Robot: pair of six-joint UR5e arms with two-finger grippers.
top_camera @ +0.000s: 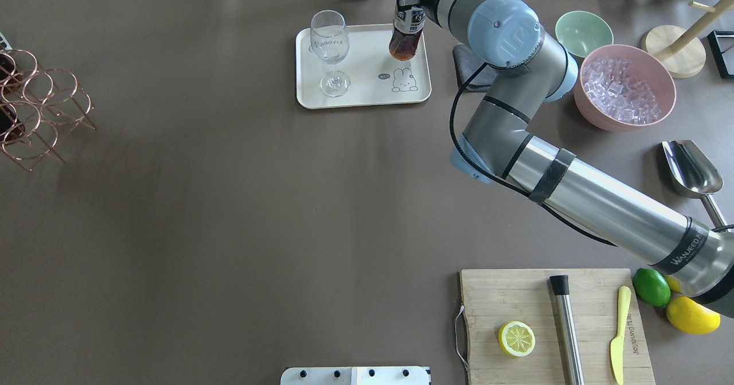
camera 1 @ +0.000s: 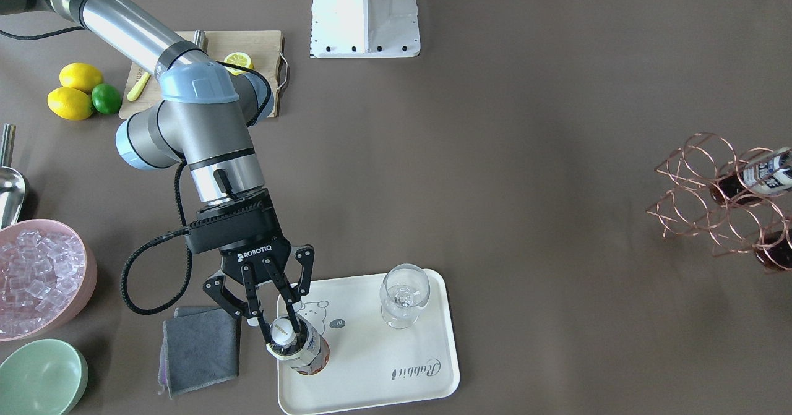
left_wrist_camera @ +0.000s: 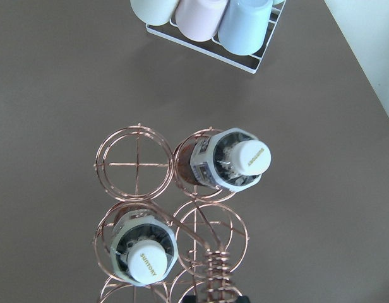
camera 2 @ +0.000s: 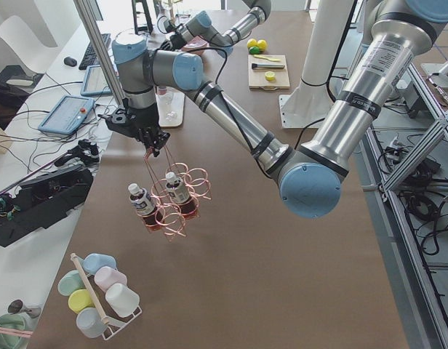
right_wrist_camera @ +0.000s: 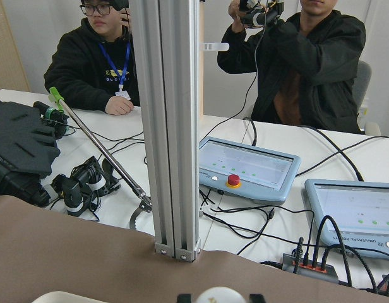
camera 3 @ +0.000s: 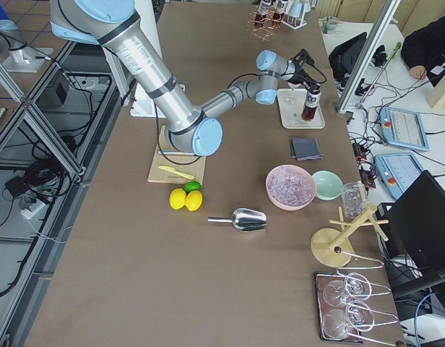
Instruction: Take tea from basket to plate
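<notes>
My right gripper (camera 1: pixel 283 334) is shut on the white cap and neck of a tea bottle (camera 1: pixel 307 352). It holds the bottle upright on or just above the cream plate (camera 1: pixel 383 365), beside the bear drawing; I cannot tell whether its base touches. The bottle also shows in the overhead view (top_camera: pixel 404 35), on the plate (top_camera: pixel 361 95). The copper wire basket (left_wrist_camera: pixel 136 165) holds two more tea bottles (left_wrist_camera: pixel 235 161) (left_wrist_camera: pixel 144 255). My left gripper (camera 2: pixel 145 137) is at the top of the basket's coiled handle (left_wrist_camera: pixel 212 271). It is shut on the handle.
A stemmed glass (camera 1: pixel 403 294) stands on the plate. A grey cloth (camera 1: pixel 201 347), a pink bowl of ice (camera 1: pixel 37 273) and a mint bowl (camera 1: pixel 40 378) lie beside the plate. A cutting board (top_camera: pixel 516 293), lemons, a lime and a scoop (top_camera: pixel 691 170) are nearer my base.
</notes>
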